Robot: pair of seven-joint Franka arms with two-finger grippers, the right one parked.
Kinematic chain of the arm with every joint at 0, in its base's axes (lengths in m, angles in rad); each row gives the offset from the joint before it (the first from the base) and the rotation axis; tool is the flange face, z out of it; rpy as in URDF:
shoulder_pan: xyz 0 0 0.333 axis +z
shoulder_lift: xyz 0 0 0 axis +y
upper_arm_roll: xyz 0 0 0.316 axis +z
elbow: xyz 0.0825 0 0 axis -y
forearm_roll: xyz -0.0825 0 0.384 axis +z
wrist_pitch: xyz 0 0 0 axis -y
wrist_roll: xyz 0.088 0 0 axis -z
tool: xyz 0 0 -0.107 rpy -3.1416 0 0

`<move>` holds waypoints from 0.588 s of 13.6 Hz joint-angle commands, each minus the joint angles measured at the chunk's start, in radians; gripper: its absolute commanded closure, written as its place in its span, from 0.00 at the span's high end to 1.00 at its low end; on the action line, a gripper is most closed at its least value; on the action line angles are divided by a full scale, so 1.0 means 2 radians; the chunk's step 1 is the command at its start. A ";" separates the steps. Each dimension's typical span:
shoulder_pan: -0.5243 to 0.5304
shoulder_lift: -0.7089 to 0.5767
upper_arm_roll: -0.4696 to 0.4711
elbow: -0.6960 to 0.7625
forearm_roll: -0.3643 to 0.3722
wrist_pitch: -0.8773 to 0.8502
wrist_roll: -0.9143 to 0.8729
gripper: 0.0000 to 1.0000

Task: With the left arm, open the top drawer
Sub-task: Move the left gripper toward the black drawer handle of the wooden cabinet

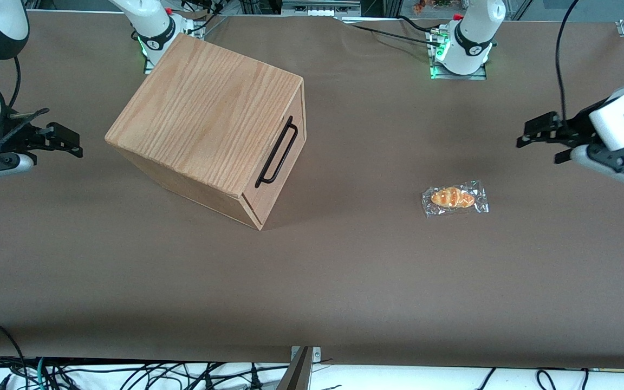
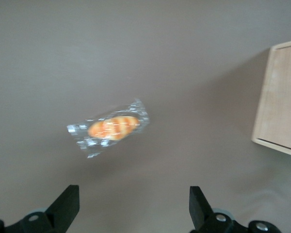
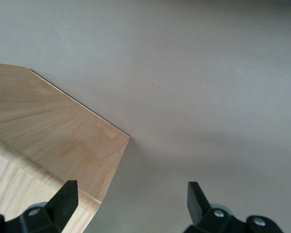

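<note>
The oak-grain cabinet point(image 1: 203, 114) stands on the brown table toward the parked arm's end, turned at an angle. Its top drawer point(image 1: 289, 169) has a light-wood front and looks shut, with the thin black bar handle point(image 1: 277, 153) on it. My left gripper point(image 1: 540, 142) hovers above the table toward the working arm's end, well away from the handle. Its fingers are wide open with nothing between them, as the left wrist view point(image 2: 133, 194) shows. A corner of the cabinet point(image 2: 281, 102) shows in that view too.
A wrapped bread roll point(image 1: 454, 197) lies on the table between the gripper and the cabinet, nearer to the front camera than both; it also shows in the left wrist view point(image 2: 111, 127). The cabinet top point(image 3: 53, 141) shows in the right wrist view.
</note>
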 commanded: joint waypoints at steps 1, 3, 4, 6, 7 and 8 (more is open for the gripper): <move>-0.009 0.038 -0.009 0.007 -0.060 -0.004 -0.008 1.00; -0.023 0.057 -0.028 0.008 -0.106 0.000 -0.021 1.00; -0.033 0.060 -0.039 0.009 -0.109 0.005 -0.024 1.00; -0.077 0.077 -0.054 0.010 -0.116 0.044 -0.037 1.00; -0.110 0.083 -0.057 0.010 -0.116 0.070 -0.059 1.00; -0.143 0.093 -0.057 0.011 -0.124 0.095 -0.086 1.00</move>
